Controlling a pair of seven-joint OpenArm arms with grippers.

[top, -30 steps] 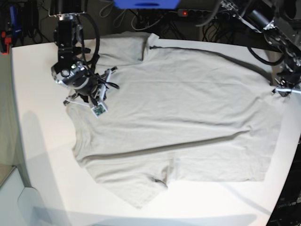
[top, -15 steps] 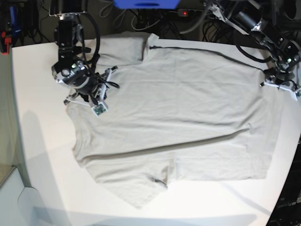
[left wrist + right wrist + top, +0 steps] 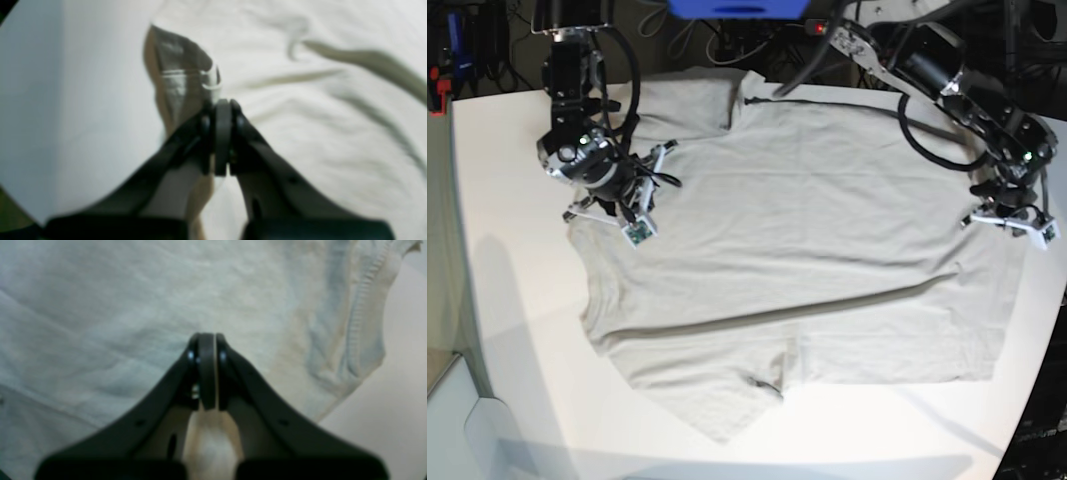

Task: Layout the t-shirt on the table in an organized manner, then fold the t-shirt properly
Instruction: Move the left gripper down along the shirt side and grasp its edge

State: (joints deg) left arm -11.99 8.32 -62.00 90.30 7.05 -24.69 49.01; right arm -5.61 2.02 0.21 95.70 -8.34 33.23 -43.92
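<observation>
Base view is showing the t-shirt lying lengthwise across the counter, collar leftward, hem rightward, both jaws clenched.

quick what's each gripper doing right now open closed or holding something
Left gripper: closed, over the t-shirt edge; a grip cannot be told.
Right gripper: closed, holding nothing visible.

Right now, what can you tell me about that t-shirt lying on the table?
The t-shirt is plain light grey-beige, soft-looking cotton, short-sleeved, with no print. It lies spread nearly flat on the white table, collar toward the base view's left, hem toward its right. A long crease runs across its body, and the near sleeve is rumpled. The right gripper is over it by the ribbed collar and the left gripper at the hem edge, both with jaws shut.
</observation>
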